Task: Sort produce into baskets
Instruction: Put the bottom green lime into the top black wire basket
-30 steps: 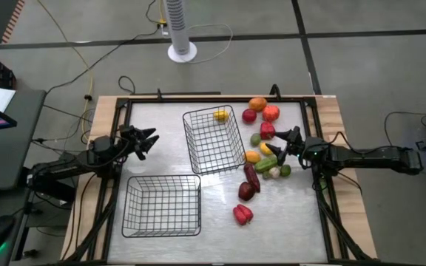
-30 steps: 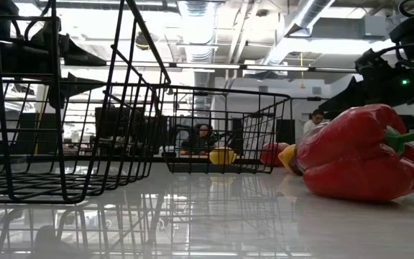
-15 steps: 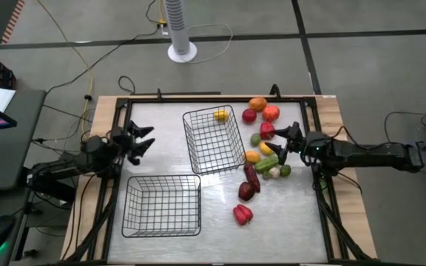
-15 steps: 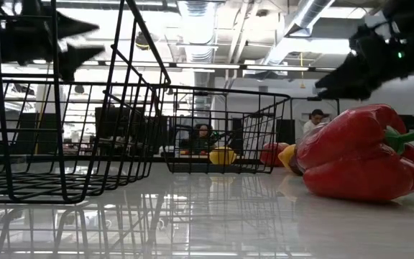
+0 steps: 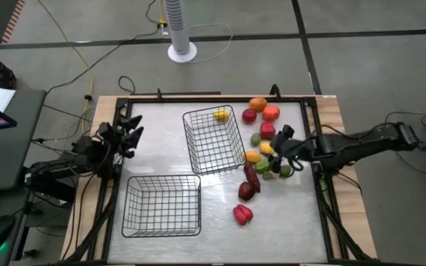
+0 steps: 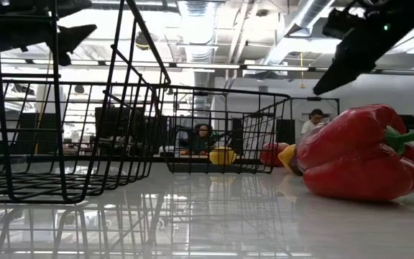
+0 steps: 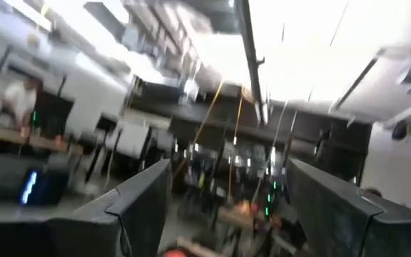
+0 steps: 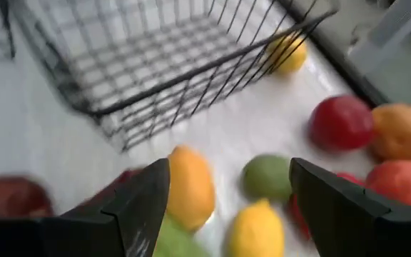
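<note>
the right gripper (image 5: 278,140) is seen over the heap of produce at the table's right side, fingers spread apart with nothing between them. in the right wrist view, an orange-yellow piece (image 8: 190,187), a green round piece (image 8: 266,177) and a yellow lemon-shaped piece (image 8: 255,230) lie between and just ahead of the fingers. the left gripper (image 5: 130,133) is held raised at the table's left edge, also parted and empty, well apart from any produce.

one yellow piece (image 5: 220,115) is found just behind the far basket (image 5: 213,140). the near basket (image 5: 162,207) is seen holding nothing. a red bell pepper (image 5: 242,214) and a dark maroon piece (image 5: 247,191) lie apart from the heap, on open table.

the pieces are judged light, rigid and smooth, so likely to roll or slip if pinched off-centre; a hold across the widest middle of a rounded piece is advised. the heap is tightly packed, with pieces touching, so neighbours may be nudged when the fingers are lowered.

the far basket's wire wall stands just beside the heap and is to be cleared by lifting before crossing. open room is noted toward the near right corner of the table (image 5: 287,222).
</note>
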You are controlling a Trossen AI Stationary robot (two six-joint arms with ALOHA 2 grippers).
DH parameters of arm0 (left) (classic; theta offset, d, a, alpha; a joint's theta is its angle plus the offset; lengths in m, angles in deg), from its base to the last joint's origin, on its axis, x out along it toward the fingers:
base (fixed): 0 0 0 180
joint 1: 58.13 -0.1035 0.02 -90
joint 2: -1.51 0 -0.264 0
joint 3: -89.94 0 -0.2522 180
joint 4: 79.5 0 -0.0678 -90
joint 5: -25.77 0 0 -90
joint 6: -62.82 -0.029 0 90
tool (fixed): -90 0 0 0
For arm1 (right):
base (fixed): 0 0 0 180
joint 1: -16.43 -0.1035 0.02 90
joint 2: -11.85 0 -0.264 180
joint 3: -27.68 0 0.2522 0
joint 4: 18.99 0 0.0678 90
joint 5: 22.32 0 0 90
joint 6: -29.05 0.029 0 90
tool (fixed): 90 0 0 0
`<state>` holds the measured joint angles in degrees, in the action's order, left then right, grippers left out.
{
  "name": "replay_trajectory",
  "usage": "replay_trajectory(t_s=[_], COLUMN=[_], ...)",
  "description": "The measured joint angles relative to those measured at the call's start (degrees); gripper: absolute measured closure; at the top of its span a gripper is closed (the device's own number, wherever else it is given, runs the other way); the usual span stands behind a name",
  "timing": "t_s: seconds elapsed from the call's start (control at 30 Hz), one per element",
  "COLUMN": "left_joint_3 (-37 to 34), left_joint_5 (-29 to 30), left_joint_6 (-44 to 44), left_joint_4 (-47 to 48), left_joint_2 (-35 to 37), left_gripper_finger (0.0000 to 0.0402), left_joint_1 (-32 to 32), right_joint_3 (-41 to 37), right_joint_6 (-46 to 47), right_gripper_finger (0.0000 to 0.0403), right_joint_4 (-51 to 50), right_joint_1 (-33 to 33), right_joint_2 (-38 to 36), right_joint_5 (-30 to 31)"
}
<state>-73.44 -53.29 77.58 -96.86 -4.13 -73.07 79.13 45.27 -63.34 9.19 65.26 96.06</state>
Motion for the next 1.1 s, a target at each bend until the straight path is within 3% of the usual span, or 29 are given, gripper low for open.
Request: replay_trajectory(t_s=[0.17,0.27,0.4,0.5,0.63,0.8,0.97,1.1], left_joint_3=[9.71,17.72,27.43,30.21,30.23,30.25,30.27,30.27], left_joint_5=[-0.75,-3.56,-8.86,-14.21,-13.29,-8.93,-10.47,-11.76], left_joint_6=[0.66,-3.16,-8.05,-9.10,-9.99,-11.45,-11.56,-12.78], left_joint_4=[13.29,19.18,26.67,32.16,31.57,25.52,21.23,21.08], left_joint_2=[-10.42,-18.42,-26.58,-30.17,-31.58,-29.58,-27.05,-26.89], left_gripper_finger=[0.0140,0.0140,0.0140,0.0140,0.0140,0.0140,0.0140,0.0140], left_joint_1=[0.02,0.02,0.04,0.71,2.67,4.50,5.78,6.32], right_joint_3=[9.29,14.66,19.41,19.80,20.78,22.80,22.89,22.89], right_joint_6=[5.42,7.30,10.81,13.40,18.49,29.74,45.85,47.86], right_gripper_finger=[0.0088,0.0087,0.0087,0.0087,0.0087,0.0087,0.0081,0.0058], right_joint_4=[-12.83,-16.13,-17.75,-14.29,-16.68,-32.92,-49.11,-49.58], right_joint_1=[-3.37,-4.90,-7.78,-10.59,-14.74,-18.37,-20.36,-19.15], right_joint_2=[7.99,12.18,17.45,21.13,26.04,29.33,28.94,26.51], right_joint_5=[0.01,-0.88,-1.24,-2.74,-4.68,-3.20,-5.99,-7.54])
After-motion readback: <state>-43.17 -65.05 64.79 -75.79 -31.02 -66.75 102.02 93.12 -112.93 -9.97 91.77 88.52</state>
